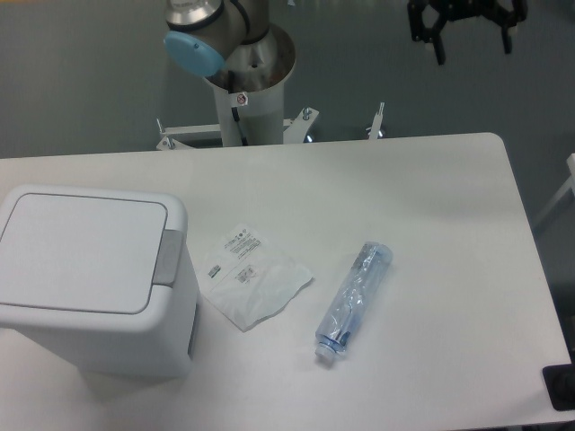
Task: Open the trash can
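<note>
Illegible print on the plastic packet (pixel 252 275).

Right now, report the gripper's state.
Gripper: high at the frame's top edge, holding nothing, far from the trash can; it is open.

Crumpled plastic bag (pixel 252 274) beside clear bottle (pixel 354 300), on table (pixel 431 197).

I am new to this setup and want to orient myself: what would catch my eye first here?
First, the big white trash can at the table's left, its lid shut. Beside it lies a flat white packet, then a crushed clear bottle near the middle. The gripper hangs far off, top right.
</note>
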Action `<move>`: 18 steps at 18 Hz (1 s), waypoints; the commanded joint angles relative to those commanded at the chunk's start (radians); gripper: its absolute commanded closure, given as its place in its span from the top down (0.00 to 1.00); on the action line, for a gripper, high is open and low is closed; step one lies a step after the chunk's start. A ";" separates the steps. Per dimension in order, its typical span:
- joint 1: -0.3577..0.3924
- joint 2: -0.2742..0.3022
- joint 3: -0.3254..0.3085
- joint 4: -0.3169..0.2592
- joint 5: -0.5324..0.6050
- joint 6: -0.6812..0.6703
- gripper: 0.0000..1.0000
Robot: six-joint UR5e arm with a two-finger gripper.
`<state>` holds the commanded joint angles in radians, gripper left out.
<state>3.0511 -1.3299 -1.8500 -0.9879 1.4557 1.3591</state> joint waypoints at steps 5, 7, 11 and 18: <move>-0.005 0.005 -0.002 -0.005 -0.006 -0.003 1.00; -0.015 0.003 -0.003 -0.006 -0.043 -0.032 1.00; -0.063 0.005 -0.005 -0.003 -0.078 -0.315 1.00; -0.202 -0.005 0.008 -0.003 -0.086 -0.724 1.00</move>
<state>2.8489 -1.3345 -1.8423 -0.9909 1.3699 0.6355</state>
